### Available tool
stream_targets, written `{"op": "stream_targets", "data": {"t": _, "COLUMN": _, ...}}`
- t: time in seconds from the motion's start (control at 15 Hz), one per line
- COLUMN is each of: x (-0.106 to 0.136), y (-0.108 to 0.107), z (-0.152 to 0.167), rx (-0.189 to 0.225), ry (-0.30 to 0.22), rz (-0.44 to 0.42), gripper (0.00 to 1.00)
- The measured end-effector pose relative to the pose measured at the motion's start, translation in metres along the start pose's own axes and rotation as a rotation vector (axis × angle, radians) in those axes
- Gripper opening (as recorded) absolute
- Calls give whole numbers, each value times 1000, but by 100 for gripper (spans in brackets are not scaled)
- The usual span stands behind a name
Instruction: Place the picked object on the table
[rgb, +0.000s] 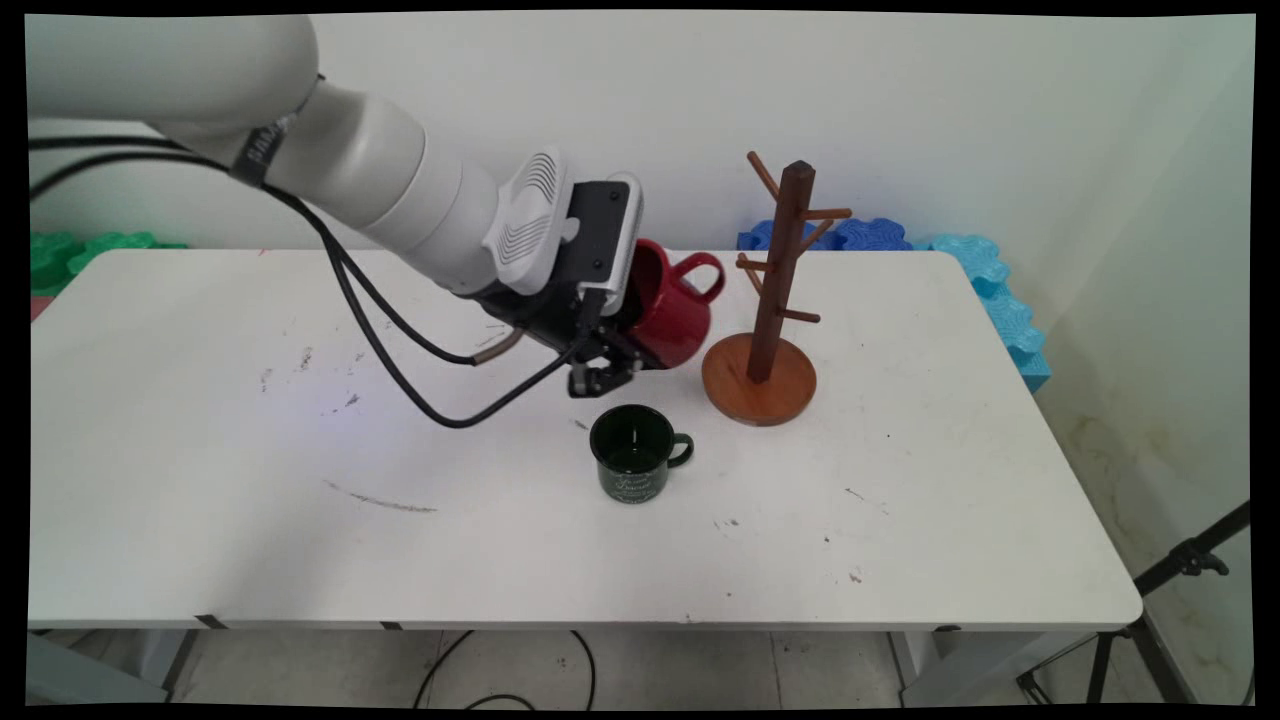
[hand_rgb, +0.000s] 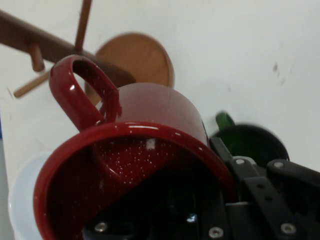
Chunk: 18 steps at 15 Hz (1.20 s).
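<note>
My gripper (rgb: 625, 350) is shut on the rim of a red mug (rgb: 672, 310) and holds it tilted above the table, its handle pointing up and right toward the wooden mug tree (rgb: 775, 290). In the hand view the red mug (hand_rgb: 145, 150) fills the frame, with one finger inside it and its handle at the upper left. A dark green mug (rgb: 633, 462) stands upright on the table just below the gripper, handle to the right; the green mug (hand_rgb: 250, 142) peeks out behind the red one. The mug tree's round base (hand_rgb: 137, 60) lies beyond the red mug.
The white table (rgb: 250, 500) stretches left and forward. The mug tree carries several bare pegs. Blue foam pieces (rgb: 980, 270) lie along the far right edge and green ones (rgb: 80, 250) at the far left. A tripod (rgb: 1170, 590) stands off the right front corner.
</note>
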Motion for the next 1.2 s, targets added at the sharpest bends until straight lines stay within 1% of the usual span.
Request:
{"op": "stream_targets", "data": {"t": 0.27, "x": 4, "y": -11, "z": 0, "rx": -35, "ry": -106, "rz": 36, "gripper": 0}}
{"op": "stream_targets", "data": {"t": 0.53, "x": 6, "y": -25, "z": 3, "rx": -51, "ry": -191, "rz": 39, "gripper": 0}}
{"op": "stream_targets", "data": {"t": 0.6, "x": 6, "y": -31, "z": 6, "rx": -57, "ry": -223, "rz": 36, "gripper": 0}}
{"op": "stream_targets", "data": {"t": 0.8, "x": 7, "y": -42, "z": 12, "rx": -74, "ry": -275, "rz": 33, "gripper": 0}}
{"op": "stream_targets", "data": {"t": 0.93, "x": 5, "y": -50, "z": 18, "rx": -95, "ry": -311, "rz": 29, "gripper": 0}}
{"op": "stream_targets", "data": {"t": 1.2, "x": 3, "y": -61, "z": 32, "rx": -132, "ry": -350, "rz": 25, "gripper": 0}}
